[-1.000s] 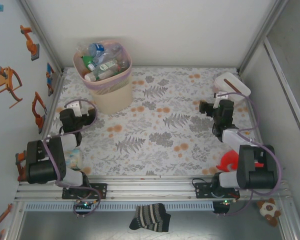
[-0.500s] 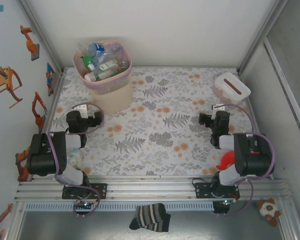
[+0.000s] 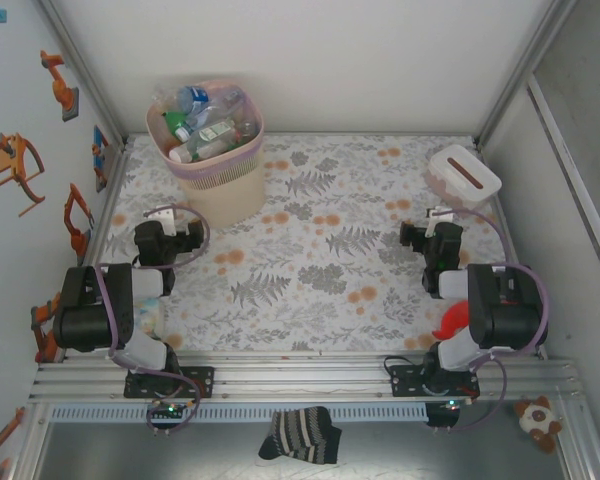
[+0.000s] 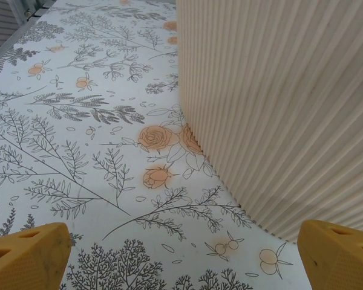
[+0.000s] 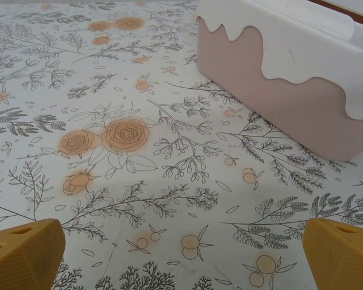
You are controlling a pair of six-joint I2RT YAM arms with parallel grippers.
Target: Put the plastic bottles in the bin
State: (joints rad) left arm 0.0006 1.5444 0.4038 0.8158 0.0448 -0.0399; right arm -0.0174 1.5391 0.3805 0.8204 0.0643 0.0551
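Observation:
The bin (image 3: 223,195), pale pink with a ribbed band, stands at the table's far left. Several plastic bottles (image 3: 205,125) with blue, red and green caps are heaped in it up to the rim. My left gripper (image 3: 170,235) hovers low over the floral cloth just in front of the bin. In the left wrist view the bin's ribbed wall (image 4: 278,109) rises at right, and my left gripper (image 4: 181,266) is open with only cloth between its yellow fingertips (image 4: 27,257). My right gripper (image 3: 435,235) is open too, and in its wrist view the right gripper (image 5: 181,260) has bare cloth between its tips.
A small white box with a slot (image 3: 463,175) stands at the far right, and the white box (image 5: 290,90) is close ahead of the right gripper. A red object (image 3: 455,320) lies by the right arm. A striped sock (image 3: 300,435) and a teddy (image 3: 535,420) lie off the table. Something pale (image 3: 150,315) sits under the left arm.
Both arms have shifted a little over the last second. The right gripper drew back from the white box. Little has moved in the last half second.

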